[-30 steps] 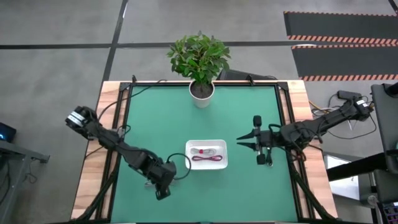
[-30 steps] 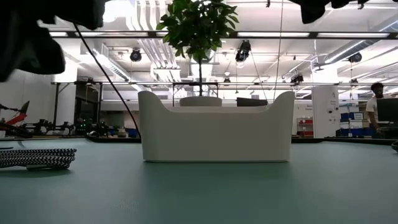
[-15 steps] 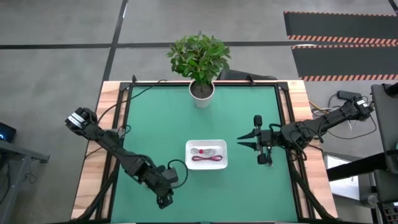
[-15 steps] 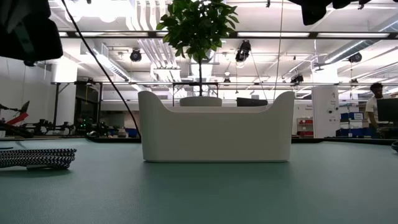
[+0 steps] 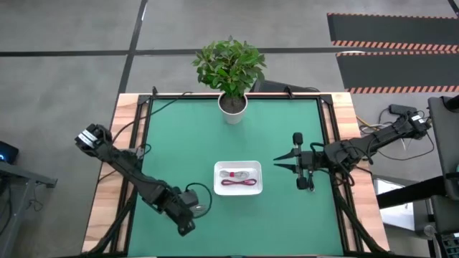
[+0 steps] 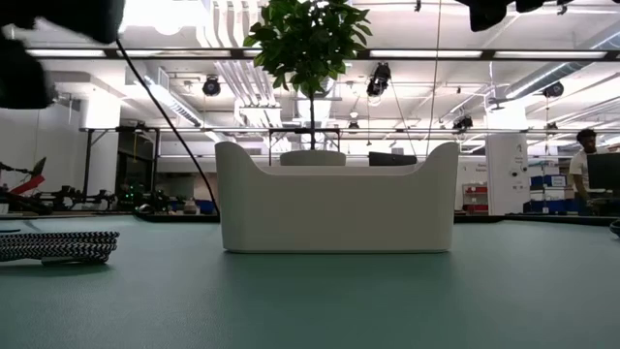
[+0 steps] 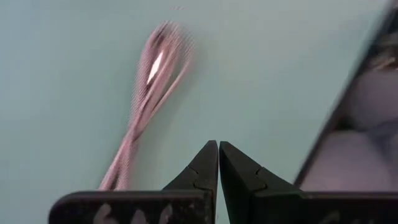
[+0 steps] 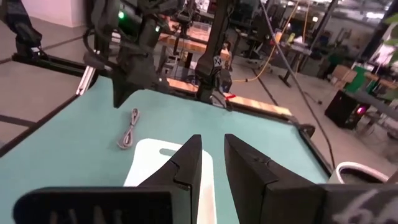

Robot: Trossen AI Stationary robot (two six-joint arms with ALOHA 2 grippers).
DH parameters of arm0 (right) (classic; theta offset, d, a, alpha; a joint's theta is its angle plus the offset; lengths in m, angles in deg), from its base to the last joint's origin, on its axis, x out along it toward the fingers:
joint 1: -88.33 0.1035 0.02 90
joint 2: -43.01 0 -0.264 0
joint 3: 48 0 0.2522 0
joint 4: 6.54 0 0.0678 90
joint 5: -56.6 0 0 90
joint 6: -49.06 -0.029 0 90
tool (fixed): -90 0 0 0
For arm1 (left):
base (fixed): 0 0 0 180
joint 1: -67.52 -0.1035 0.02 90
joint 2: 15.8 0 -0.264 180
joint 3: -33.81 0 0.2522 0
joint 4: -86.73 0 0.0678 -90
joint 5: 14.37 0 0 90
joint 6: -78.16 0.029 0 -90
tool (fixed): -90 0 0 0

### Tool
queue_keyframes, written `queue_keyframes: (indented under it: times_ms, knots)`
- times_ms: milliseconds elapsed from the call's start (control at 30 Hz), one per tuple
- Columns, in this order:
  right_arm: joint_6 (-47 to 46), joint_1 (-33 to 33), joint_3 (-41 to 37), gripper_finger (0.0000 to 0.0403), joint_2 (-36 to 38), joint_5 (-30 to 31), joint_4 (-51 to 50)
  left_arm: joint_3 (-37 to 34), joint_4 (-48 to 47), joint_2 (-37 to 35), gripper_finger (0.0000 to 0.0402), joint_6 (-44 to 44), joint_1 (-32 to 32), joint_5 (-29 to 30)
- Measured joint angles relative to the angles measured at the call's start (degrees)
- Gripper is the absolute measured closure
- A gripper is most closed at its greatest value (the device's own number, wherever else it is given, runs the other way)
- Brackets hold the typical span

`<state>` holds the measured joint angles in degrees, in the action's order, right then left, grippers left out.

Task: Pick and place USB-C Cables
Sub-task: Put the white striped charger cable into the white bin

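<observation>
The white tray (image 5: 257, 166) (image 6: 337, 208) sits mid-table and holds the white-grey cable (image 5: 237, 173) and the magenta cable (image 5: 239, 183). A grey-brown cable (image 8: 129, 129) (image 7: 148, 84) lies flat on the green mat to the left of the tray. My left gripper (image 5: 185, 229) (image 7: 217, 146) hovers near it, shut and touching nothing. A braided bundle (image 6: 53, 246) lies on the mat at the low view's left. I cannot make out a black cable. My right gripper (image 5: 278, 163) (image 8: 212, 146) waits open to the right of the tray.
A potted plant (image 5: 231, 68) stands at the far edge behind the tray. Black wires (image 5: 199, 195) loop beside my left arm. Bare green mat (image 5: 179, 136) lies left of the tray and also toward the far side. Wooden borders and dark rails frame the mat.
My left arm has shifted slightly toward the table's near edge. In the low view its dark bulk has drawn up and away to the top left. The cables and tray have stayed put.
</observation>
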<state>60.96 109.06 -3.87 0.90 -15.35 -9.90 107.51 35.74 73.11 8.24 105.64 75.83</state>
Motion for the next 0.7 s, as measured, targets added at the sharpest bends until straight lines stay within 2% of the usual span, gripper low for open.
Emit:
queue_keyframes:
  times_ms: [100, 567, 700]
  knots:
    - [0.9, 0.0, 0.0, 0.0344, 0.2, 0.0, 0.9, -0.1, -2.4, 0.0, 0.0402, -0.3, 0.1, -1.2]
    - [2.6, 0.0, 0.4, 0.0344, 0.9, 0.0, 1.0, -0.7, -2.3, 0.0, 0.0401, 0.2, 0.1, -1.2]
    - [3.1, 0.0, 0.4, 0.0344, 1.0, 0.0, 1.0, -0.7, -1.7, 0.0, 0.0382, 2.8, 0.2, -1.2]
